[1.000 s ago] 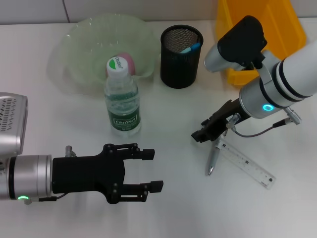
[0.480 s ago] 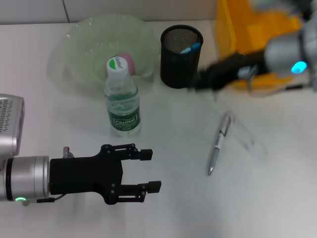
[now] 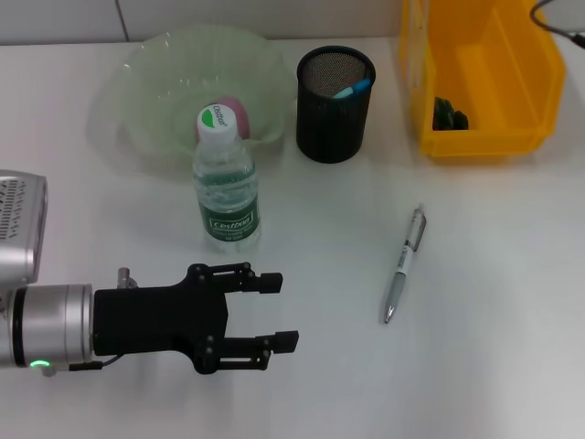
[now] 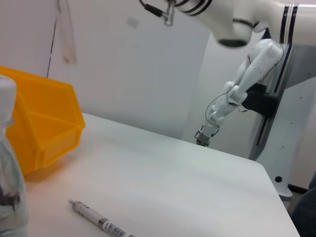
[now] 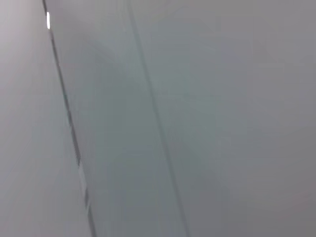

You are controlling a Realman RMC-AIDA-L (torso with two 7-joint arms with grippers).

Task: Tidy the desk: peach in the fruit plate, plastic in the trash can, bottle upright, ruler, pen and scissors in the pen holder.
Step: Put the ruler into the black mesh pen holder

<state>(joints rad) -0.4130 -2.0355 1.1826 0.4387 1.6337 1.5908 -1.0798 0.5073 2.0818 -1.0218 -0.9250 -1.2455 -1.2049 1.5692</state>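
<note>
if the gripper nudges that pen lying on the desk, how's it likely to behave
The pen looks slim and round-barrelled, lying flat on the smooth white desk, so it would probably roll or skid. It seems rigid and light; the open left gripper might pinch it easily.

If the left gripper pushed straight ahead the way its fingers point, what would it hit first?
The open left gripper points across the white table toward the silver pen. Nothing lies between them, but the gripper would probably pass over the pen, though its height above the table is unclear.

white desk (image 3: 512,274), grey wall (image 4: 123,74) behind
</note>
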